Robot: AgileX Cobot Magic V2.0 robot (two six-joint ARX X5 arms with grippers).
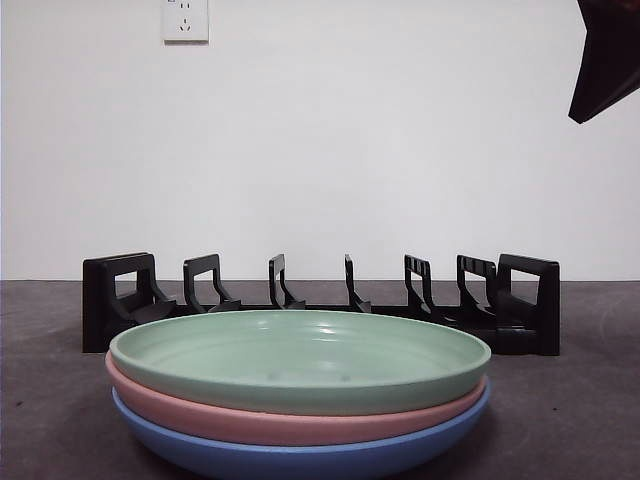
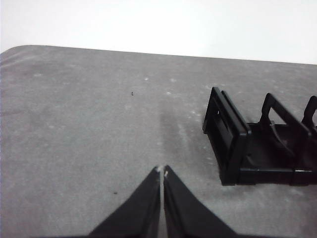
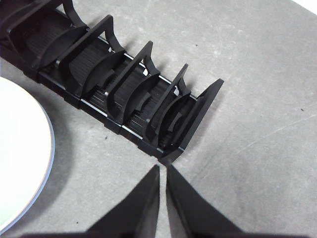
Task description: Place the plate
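Green plate [image 1: 300,355] tops stack: pink plate [image 1: 290,420], blue plate [image 1: 300,458], in front of black rack [image 1: 320,300] on grey surface [image 2: 89,129]. Right fingers [image 3: 162,171] pressed together, empty, just off rack's end, stack to one side. Left fingers [image 2: 162,172] together, empty, near rack's other end.

- A white wall socket [image 1: 185,20] sits high on the plain white wall [image 1: 400,150].
- The grey table [image 2: 89,129] shows pale scuffs and small dark specks.
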